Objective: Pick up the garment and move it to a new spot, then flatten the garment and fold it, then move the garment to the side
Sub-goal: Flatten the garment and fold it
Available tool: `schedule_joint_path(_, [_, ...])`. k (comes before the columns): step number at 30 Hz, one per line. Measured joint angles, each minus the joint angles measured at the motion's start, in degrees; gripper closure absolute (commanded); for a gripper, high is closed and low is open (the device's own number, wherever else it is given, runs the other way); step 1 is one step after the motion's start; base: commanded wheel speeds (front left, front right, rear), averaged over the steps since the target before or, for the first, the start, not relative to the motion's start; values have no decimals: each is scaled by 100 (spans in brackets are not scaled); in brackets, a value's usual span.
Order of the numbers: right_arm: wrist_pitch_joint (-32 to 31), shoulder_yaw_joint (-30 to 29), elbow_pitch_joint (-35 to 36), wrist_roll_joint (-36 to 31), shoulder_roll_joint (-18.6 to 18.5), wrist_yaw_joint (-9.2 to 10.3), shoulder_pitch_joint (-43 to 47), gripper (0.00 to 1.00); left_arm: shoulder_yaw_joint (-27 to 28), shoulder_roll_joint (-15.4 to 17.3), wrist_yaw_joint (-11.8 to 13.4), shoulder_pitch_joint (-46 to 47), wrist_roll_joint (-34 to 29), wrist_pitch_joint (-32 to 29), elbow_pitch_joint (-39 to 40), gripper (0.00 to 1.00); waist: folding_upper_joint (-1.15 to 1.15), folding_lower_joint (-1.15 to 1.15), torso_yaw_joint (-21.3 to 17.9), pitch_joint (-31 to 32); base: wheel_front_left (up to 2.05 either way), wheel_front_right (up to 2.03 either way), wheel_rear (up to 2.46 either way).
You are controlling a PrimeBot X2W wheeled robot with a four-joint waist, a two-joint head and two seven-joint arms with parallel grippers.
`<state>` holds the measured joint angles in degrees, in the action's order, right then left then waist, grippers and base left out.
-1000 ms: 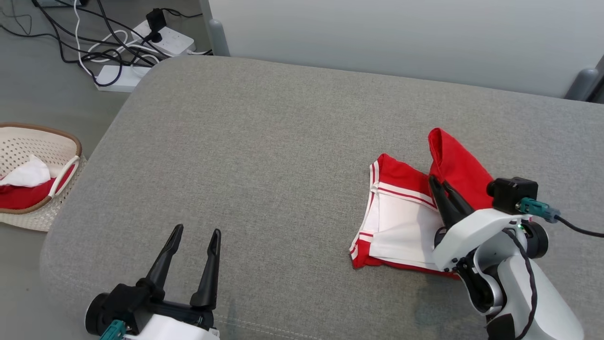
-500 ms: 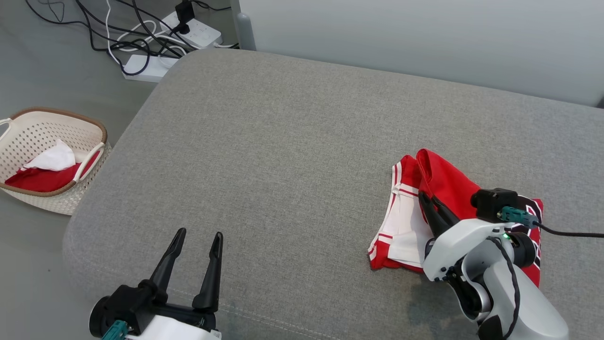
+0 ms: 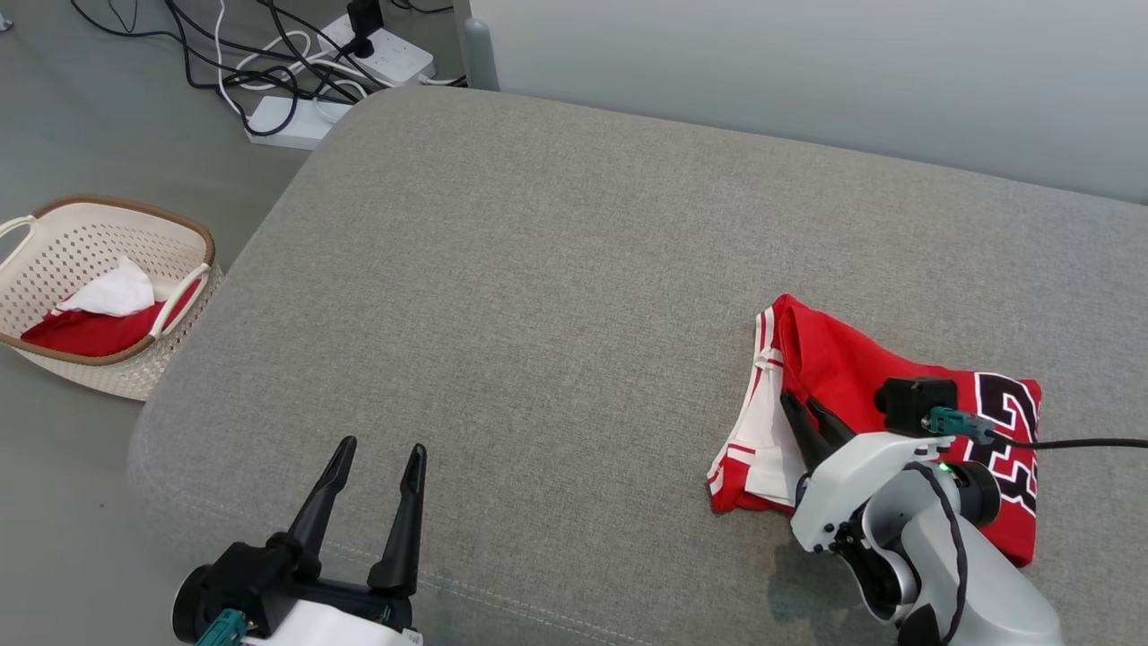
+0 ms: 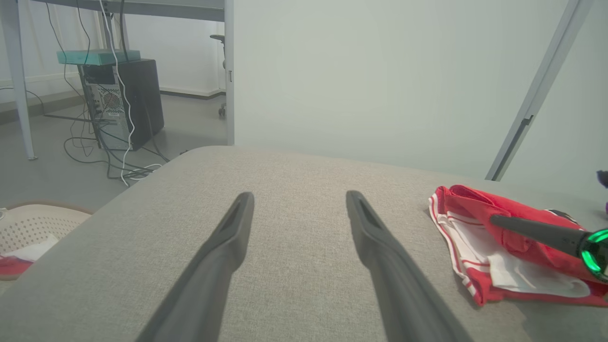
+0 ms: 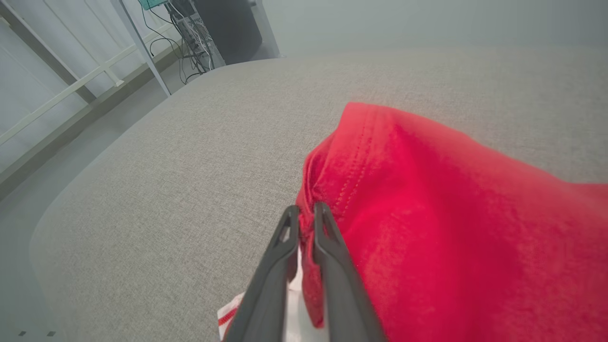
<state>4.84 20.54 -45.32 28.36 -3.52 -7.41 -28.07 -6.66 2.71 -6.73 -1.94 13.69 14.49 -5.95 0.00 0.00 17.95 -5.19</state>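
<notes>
Garment (image 3: 847,359) on grey cushion (image 3: 538,269), red fold in tight pinch of right end effector (image 3: 798,401); left end effector (image 3: 383,446) wide apart.

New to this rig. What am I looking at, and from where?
It is a wheeled robot with two arms, each ending in a two-fingered claw. The overview comes from its head camera, looking down on a grey cushioned surface. The other two pictures come from cameras on each wrist, looking along that arm's fingers. The left claw hangs open over the cushion, holding nothing. The right claw is pinched shut on a fold of the garment, a red jersey with white trim lying at the robot's right. On the floor to the left stands a basket with cloth in it.
</notes>
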Motion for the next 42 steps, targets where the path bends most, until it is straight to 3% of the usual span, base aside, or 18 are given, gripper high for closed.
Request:
schedule_joint_path(12, [359, 965, 171, 753, -7, 0, -103, 0, -14, 1, 0, 1, 0, 0, -1, 0, 0, 0, -123, 36, 0, 0, 0])
schedule_joint_path(19, [784, 1118, 190, 523, -2, 0, -177, 0, 31, 1, 33, 1, -18, 0, 20, 0, 0, 0, -289, 66, 0, 0, 0])
schedule_joint_path(24, [889, 668, 218, -71, -1, 0, -213, 0, 58, 0, 34, 0, -58, 0, 43, 0, 0, 0, -496, 121, 0, 0, 0])
schedule_joint_path(32, [938, -444, 869, -1126, -3, 0, 294, 0, 155, 0, 58, -2, -156, 0, 129, 0, 0, 0, -926, 225, 0, 0, 0])
schedule_joint_path(42, [938, -1112, 1703, -1433, -107, 0, 1233, 0, 265, 0, 236, -12, -203, 0, 162, 0, 0, 0, -1486, 428, 0, 0, 0])
